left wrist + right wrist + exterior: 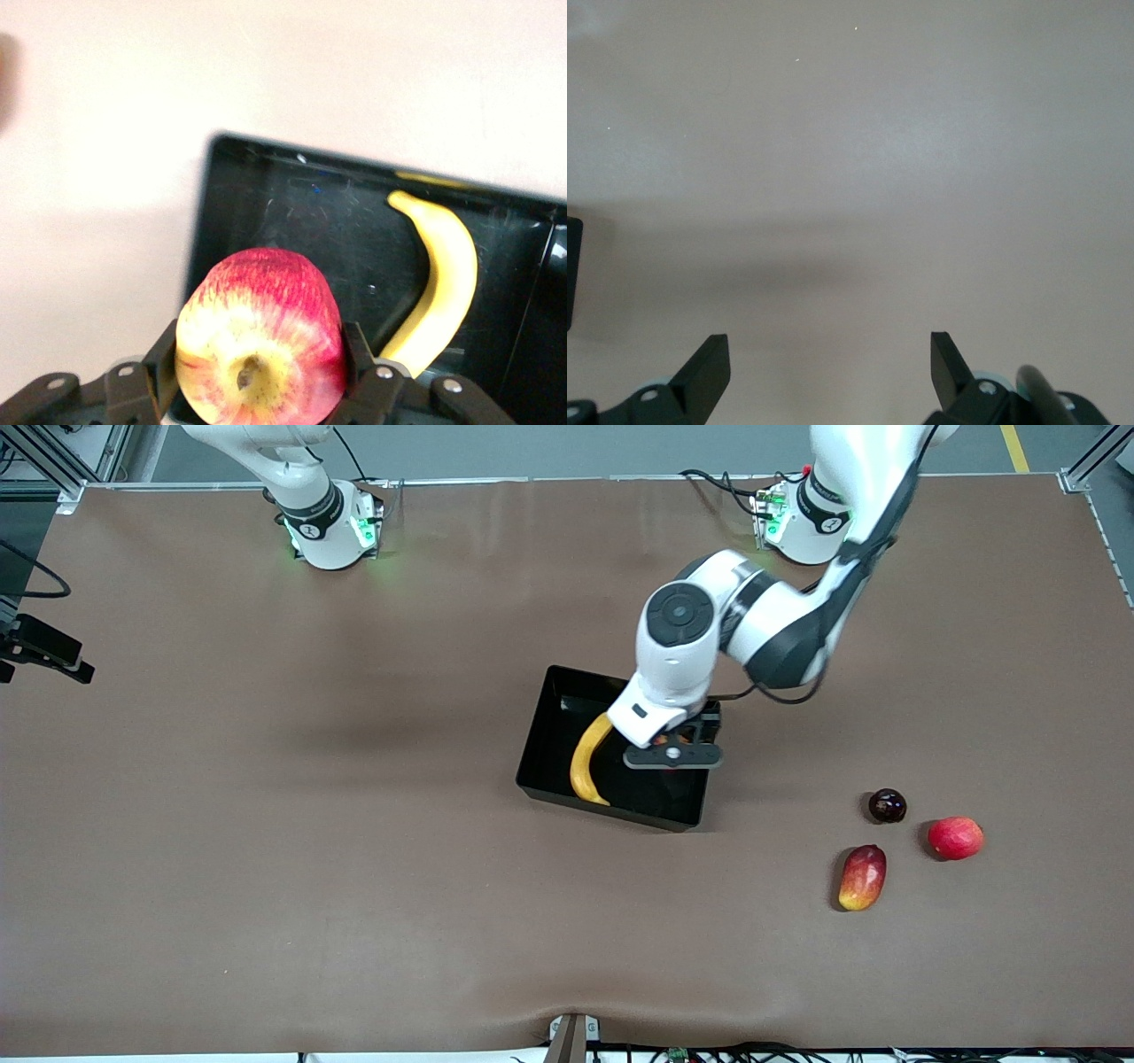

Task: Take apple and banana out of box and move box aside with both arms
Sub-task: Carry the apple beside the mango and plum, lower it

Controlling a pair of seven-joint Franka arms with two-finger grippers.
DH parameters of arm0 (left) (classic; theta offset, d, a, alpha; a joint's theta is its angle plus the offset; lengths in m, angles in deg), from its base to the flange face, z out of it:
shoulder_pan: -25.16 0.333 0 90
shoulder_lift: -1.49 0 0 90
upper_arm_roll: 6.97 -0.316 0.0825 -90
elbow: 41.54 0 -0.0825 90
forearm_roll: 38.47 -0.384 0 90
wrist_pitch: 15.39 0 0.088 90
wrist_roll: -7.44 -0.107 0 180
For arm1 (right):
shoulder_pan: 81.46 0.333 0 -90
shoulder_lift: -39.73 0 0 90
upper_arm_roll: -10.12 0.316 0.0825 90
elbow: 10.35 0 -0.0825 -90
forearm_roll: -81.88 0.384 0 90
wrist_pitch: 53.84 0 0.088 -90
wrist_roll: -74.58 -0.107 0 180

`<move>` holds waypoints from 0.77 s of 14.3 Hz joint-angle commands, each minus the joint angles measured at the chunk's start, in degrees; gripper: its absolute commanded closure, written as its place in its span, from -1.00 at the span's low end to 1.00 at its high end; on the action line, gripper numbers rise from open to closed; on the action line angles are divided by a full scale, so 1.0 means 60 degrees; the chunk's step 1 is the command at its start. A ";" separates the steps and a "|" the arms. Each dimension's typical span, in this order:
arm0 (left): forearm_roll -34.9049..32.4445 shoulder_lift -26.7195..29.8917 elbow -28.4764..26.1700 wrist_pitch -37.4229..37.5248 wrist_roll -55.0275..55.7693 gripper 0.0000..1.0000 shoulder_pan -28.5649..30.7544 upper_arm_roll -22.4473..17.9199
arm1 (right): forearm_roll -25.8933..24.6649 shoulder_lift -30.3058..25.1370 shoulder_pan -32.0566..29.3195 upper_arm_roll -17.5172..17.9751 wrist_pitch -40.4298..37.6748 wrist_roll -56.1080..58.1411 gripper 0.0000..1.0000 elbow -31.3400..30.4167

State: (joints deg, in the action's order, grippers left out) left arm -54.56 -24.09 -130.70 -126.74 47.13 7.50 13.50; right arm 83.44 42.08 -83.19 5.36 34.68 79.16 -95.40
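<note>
Two white arms work at a brown table (pixel 266 824), and only the left arm (pixel 753 624) reaches out over it; the right arm (pixel 306 500) waits with little more than its base showing at its own end of the table in the front view.

Next in size is the black box (pixel 554 731), which sits about mid-table, its walls upright. Inside it lies the banana (pixel 586 766), along the wall toward the right arm's end, curved, with one tip close to the box wall nearest the front camera. The left wrist view shows the same box (pixel 266 230) with the banana (pixel 447 283) resting on its floor.

The left gripper (pixel 260 367) hangs over the box, over the part toward the left arm's end, and its fingers (pixel 357 350) pinch the apple (pixel 260 350) from two sides; the apple's red-streaked, yellowish skin and its stem pit face the wrist camera.

The right gripper (pixel 830 367) is held over bare table, its fingers (pixel 707 367) spread wide with nothing between them.

Three smaller fruits lie apart from the box toward the left arm's end: a mango (pixel 862 878), nearest the front camera, a red fruit (pixel 955 838), and a dark plum (pixel 887 805), the smallest.
</note>
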 commanded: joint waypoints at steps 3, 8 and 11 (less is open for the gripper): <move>0.0089 0.0176 0.0578 0.0688 -0.2508 1.00 0.1737 0.0149 | 0.0033 0.0034 -0.0062 0.0074 -0.0002 0.0071 -1.00 0.0068; 0.0119 -0.0130 0.0534 0.0601 -0.4649 1.00 0.3321 0.0134 | 0.0033 0.0034 -0.0047 0.0074 -0.0002 0.0071 -1.00 0.0068; 0.0133 -0.0583 0.0505 0.0163 -0.5355 1.00 0.4025 0.0134 | 0.0033 0.0034 -0.0033 0.0074 -0.0002 0.0071 -1.00 0.0068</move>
State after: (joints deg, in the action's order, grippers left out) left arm -54.30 -26.00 -127.70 -124.06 17.02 29.72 13.60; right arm 83.44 42.08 -83.17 5.49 34.70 79.16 -95.43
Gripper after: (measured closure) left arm 0.264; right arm 0.000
